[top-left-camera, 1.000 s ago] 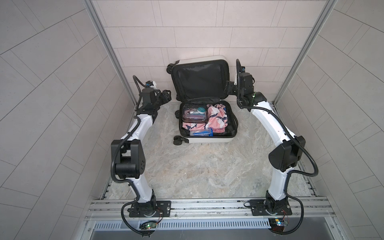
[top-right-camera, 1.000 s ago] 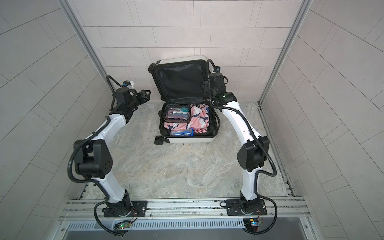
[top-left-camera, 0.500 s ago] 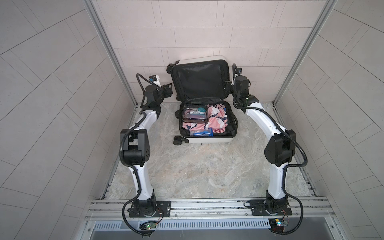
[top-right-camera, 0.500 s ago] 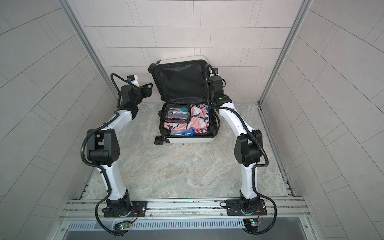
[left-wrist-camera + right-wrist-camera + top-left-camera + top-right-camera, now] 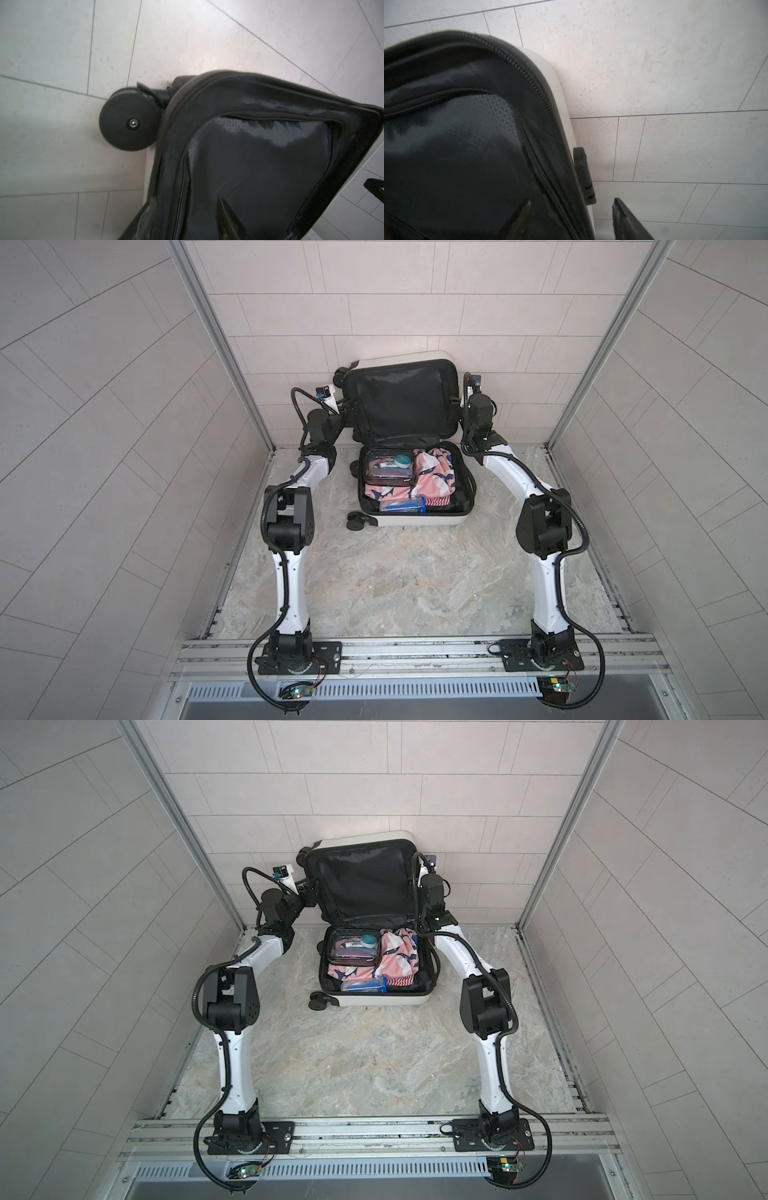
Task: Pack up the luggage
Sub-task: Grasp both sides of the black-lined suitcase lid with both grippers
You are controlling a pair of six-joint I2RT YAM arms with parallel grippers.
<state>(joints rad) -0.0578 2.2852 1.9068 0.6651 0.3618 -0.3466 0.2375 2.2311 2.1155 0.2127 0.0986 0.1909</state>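
White hard shell, likely stiff and slick: luggage (image 5: 415, 519) lies open between left gripper (image 5: 345, 413) and right gripper (image 5: 456, 406).
The right gripper's fingers (image 5: 629, 222) stand apart astride the raised lid (image 5: 399, 402) rim; the left gripper's closure cannot be told. That rigid rim should suit pinching.

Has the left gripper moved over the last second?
Yes. Judged against the open lid of the luggage, which has stayed put, the left gripper has moved rightward and up in a top view, reaching the lid's left edge.
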